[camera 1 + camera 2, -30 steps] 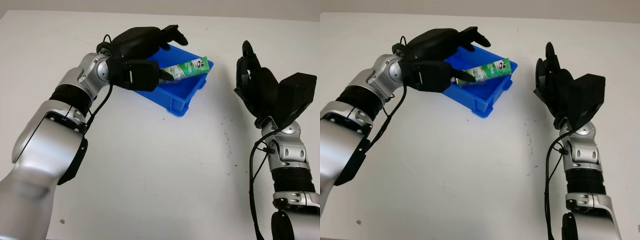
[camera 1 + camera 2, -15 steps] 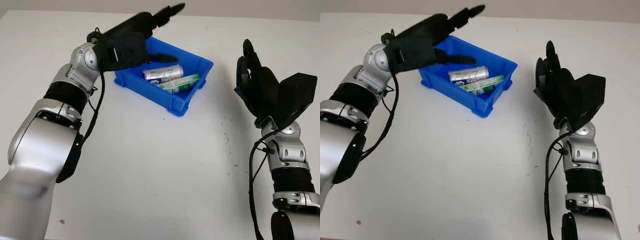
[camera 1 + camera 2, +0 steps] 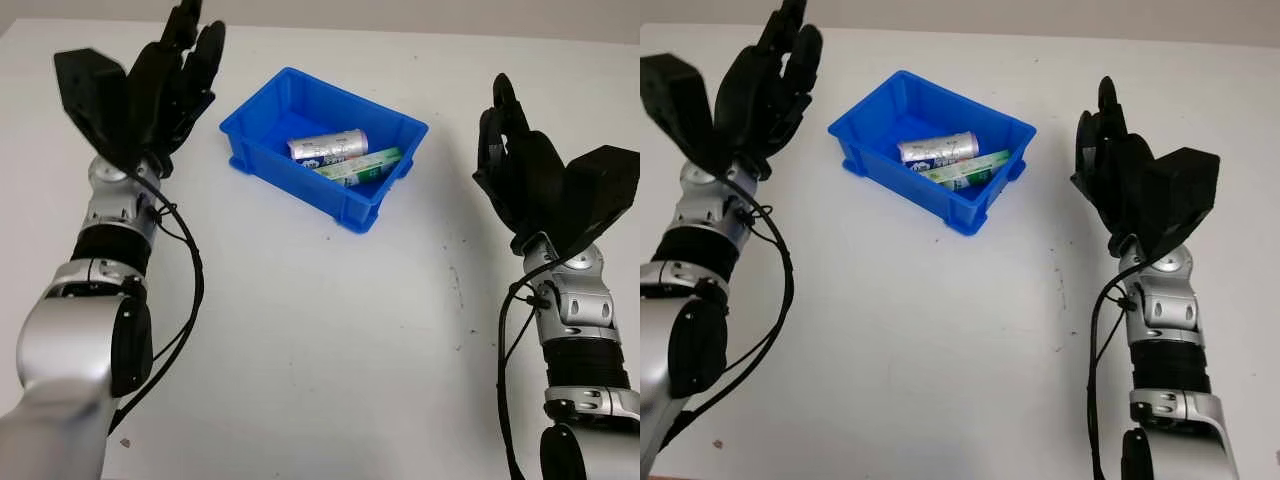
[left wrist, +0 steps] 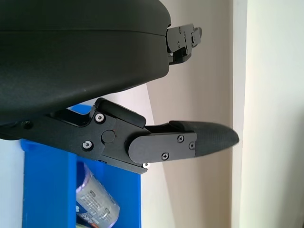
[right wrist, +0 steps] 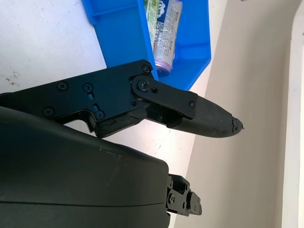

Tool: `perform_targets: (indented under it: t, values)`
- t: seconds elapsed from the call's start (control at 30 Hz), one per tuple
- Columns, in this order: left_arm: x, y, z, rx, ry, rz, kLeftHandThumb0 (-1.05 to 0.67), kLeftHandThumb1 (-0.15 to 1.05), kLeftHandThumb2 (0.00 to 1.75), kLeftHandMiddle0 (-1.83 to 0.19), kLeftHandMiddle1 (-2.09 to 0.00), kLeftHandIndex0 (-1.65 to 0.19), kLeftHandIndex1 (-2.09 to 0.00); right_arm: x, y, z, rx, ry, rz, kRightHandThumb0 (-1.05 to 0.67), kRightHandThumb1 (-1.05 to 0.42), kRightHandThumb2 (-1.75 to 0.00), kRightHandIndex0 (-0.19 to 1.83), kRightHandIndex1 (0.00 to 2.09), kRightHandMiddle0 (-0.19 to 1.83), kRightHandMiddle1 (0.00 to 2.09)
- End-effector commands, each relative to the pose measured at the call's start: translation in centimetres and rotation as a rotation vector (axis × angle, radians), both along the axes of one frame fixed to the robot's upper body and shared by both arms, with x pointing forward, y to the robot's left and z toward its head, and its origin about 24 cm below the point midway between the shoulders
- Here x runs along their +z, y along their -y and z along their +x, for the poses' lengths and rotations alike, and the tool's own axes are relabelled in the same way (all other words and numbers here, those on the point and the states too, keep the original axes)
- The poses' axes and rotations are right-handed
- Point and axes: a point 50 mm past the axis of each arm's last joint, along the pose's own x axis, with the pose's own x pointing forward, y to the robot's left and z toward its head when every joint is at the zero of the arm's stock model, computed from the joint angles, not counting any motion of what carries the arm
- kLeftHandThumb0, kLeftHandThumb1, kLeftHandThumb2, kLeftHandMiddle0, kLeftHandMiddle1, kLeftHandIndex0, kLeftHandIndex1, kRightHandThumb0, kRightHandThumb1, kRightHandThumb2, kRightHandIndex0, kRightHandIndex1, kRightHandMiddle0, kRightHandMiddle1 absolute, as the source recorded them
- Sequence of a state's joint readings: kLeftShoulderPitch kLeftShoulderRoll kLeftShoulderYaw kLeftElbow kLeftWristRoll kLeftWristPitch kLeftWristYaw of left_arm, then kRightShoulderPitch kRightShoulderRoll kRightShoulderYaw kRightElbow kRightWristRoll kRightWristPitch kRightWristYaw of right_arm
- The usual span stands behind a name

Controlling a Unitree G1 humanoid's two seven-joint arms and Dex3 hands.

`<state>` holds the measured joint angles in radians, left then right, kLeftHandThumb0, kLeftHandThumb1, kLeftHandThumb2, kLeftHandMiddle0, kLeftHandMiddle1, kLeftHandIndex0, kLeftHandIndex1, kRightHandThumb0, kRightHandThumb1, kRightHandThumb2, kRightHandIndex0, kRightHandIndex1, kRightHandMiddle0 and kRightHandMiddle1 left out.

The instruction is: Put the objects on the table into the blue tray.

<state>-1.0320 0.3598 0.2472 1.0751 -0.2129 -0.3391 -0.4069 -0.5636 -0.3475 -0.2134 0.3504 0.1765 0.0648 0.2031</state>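
Blue tray (image 3: 300,180) sits far-center on the white tabletop (image 3: 320,350), holding a silver can (image 3: 328,146) and a green tube (image 3: 358,166) side by side. Left hand (image 3: 165,85) raised left of tray, open, empty. Right hand (image 3: 520,170) raised right of tray, open, empty.

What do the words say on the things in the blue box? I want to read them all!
None can be read.
Silver can: dark print along its side, too small and blurred.
Green packet: pale marks on green, too blurred to make out.
Blue tray: no label shows.
Left hand and right hand: open, no writing.
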Motion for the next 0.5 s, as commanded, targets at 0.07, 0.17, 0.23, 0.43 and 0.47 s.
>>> perform_targets:
  t: [0.07,0.17,0.23,0.43,0.47]
  values:
    - [-1.7,-0.7,-0.7,0.029,-0.007,-0.061,-0.70,1.05,0.55,0.19,0.00,0.19,0.00,0.2,-0.1,-0.3,-0.010,0.035,0.019,-0.74,-1.05,-0.77,-0.19,0.00,-0.19,0.00]
    - [-3.2,-1.2,-1.1,0.046,-0.036,-0.089,-0.71,1.05,0.56,0.19,0.00,0.19,0.00,0.2,-0.2,-0.3,-0.010,0.034,0.028,-0.75,-1.05,-0.78,-0.19,0.00,-0.19,0.00]
    - [-4.0,-1.4,-1.4,0.042,-0.060,-0.100,-0.72,1.05,0.59,0.19,0.00,0.19,0.00,0.2,-0.3,-0.4,-0.011,0.032,0.032,-0.75,-1.05,-0.78,-0.19,0.00,-0.19,0.00]
    - [-5.3,-1.4,-1.8,0.036,-0.085,-0.124,-0.70,1.05,0.61,0.19,0.00,0.19,0.00,0.2,-0.5,-0.6,-0.013,0.031,0.045,-0.75,-1.05,-0.77,-0.19,0.00,-0.19,0.00]
    - [-5.4,-1.3,-1.9,0.043,-0.084,-0.119,-0.70,1.05,0.62,0.19,0.00,0.19,0.00,0.2,-0.5,-0.7,-0.013,0.032,0.048,-0.75,-1.05,-0.77,-0.19,0.00,-0.19,0.00]
